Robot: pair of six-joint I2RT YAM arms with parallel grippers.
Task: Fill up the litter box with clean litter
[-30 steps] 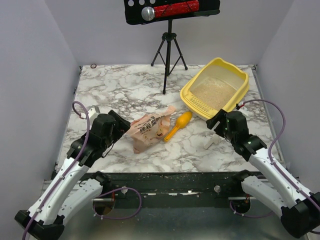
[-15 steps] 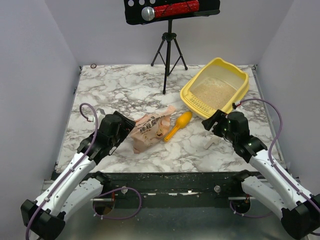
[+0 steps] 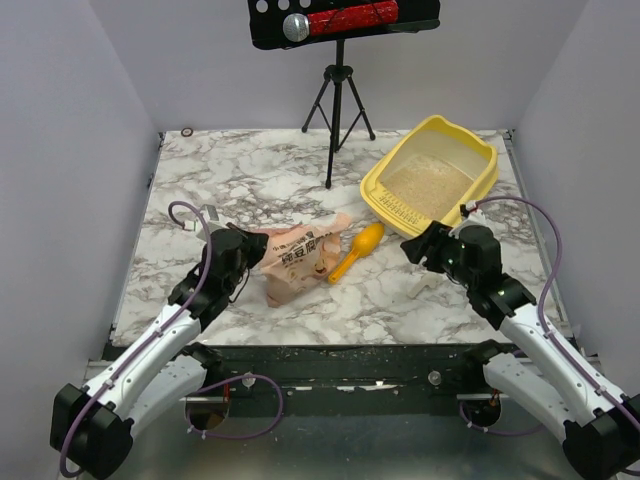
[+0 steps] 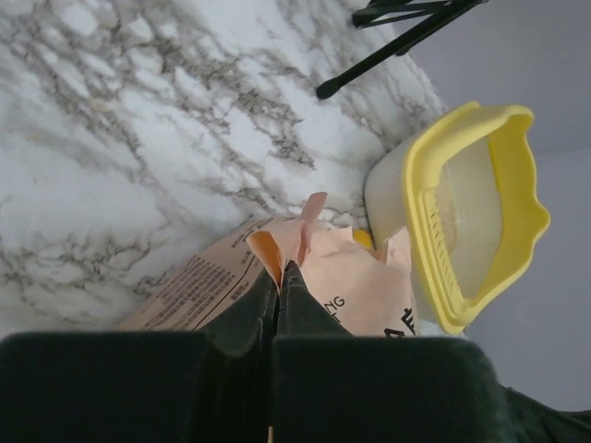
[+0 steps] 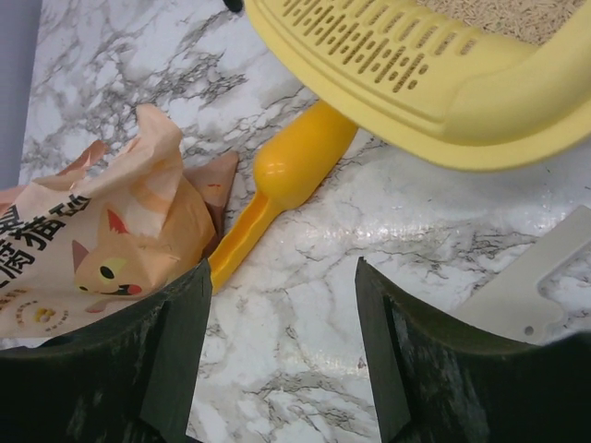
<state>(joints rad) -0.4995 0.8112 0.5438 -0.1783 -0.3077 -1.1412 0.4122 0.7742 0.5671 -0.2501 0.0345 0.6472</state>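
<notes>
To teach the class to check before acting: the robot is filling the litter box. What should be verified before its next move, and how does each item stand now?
1. Left hand gripping the tan printed paper bag: ok, its fingers are shut on the bag's edge.
2. Right hand free: ok, open with nothing between its fingers.
3. Large yellow rectangular plastic litter box upright and uncovered: ok.
4. Beige granular litter level: cannot tell; some already covers the floor of the box.
5. Small yellow-orange plastic scoop out of the bag's way: not ok, it lies between bag and box.
6. Which end of the bag is open: cannot tell.
</notes>
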